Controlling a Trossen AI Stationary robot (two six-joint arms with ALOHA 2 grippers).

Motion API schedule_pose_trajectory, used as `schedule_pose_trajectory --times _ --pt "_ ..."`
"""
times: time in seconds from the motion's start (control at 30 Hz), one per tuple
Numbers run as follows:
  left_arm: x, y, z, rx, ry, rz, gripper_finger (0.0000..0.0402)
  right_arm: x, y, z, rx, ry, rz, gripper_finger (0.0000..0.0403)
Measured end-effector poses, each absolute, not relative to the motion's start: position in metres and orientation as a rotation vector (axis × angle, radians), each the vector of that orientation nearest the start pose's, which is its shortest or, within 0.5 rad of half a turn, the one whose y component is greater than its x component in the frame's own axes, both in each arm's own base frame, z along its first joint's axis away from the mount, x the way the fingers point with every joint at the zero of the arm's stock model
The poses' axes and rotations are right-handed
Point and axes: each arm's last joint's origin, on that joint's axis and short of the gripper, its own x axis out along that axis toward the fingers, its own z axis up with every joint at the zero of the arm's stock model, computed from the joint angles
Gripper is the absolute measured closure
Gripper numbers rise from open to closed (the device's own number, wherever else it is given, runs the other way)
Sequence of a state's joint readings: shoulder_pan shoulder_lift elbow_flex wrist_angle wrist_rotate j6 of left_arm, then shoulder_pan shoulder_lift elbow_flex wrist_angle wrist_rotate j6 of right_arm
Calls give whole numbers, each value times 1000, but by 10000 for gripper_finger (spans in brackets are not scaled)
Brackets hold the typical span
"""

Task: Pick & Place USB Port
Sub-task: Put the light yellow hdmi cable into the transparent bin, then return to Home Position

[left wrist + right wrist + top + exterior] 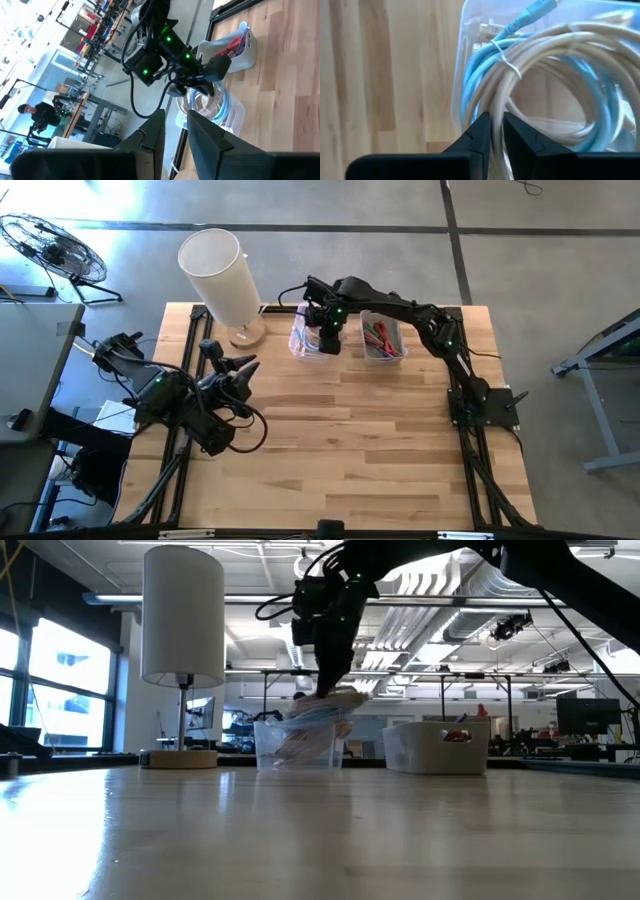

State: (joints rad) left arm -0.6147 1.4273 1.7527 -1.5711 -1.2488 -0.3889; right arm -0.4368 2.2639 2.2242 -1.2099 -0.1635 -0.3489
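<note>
A coil of white and light-blue cable (pixel 545 65) lies in the left clear bin (pixel 300 348) at the table's far edge. My right gripper (pixel 496 132) hangs over that bin (pixel 265 745), shut on the coil. In the low view the coil (pixel 315 720) bulges above the bin's rim, under the gripper (pixel 330 690). No USB plug can be made out. My left gripper (pixel 245 372) waits high near the table's left side, open by a narrow gap (pixel 176 135), touching nothing. My right gripper pinches a white strand of the coil (pixel 495 107) between its two fingers, at the coil's side nearest the bin wall. The fingers come from above, pointing down. The coil sits partly raised, with its lower loops still inside the bin.
A second clear bin (pixel 385 355) with red and green cables stands just right of the first. A white lamp (pixel 222 275) stands at the far left corner on a round wooden base. The near and middle parts of the wooden table (pixel 350 450) are bare. A fan (pixel 50 245) stands off the table.
</note>
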Motion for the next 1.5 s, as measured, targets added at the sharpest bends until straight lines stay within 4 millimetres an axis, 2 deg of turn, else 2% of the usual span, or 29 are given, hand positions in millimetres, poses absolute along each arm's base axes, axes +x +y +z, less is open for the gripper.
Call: schedule_pose_trajectory --times 0.2,0.4,0.57,0.7,0.9,1.1,1.27,1.4,1.5 --pt "195 -104 427 689 632 654 323 425 -193 265 53 1216 -40 320" --pt "194 -104 428 692 636 648 323 424 -195 272 0 1210 -108 255" --pt "187 -99 433 675 627 642 323 416 -192 299 -125 1175 -211 204" --pt "180 -94 437 678 622 633 323 399 -188 334 -220 1134 -309 196" --pt "169 -86 445 734 632 608 323 358 -163 404 -241 966 -337 223" --pt "151 -73 454 742 616 596 323 297 -127 467 -172 785 -265 288" --pt "139 -65 460 765 626 554 323 244 -100 493 -128 763 -149 387" --pt "131 -60 462 828 667 466 340 211 -86 506 -113 754 -164 390" --pt "123 -55 464 868 693 378 381 190 -77 515 -122 721 -168 400"
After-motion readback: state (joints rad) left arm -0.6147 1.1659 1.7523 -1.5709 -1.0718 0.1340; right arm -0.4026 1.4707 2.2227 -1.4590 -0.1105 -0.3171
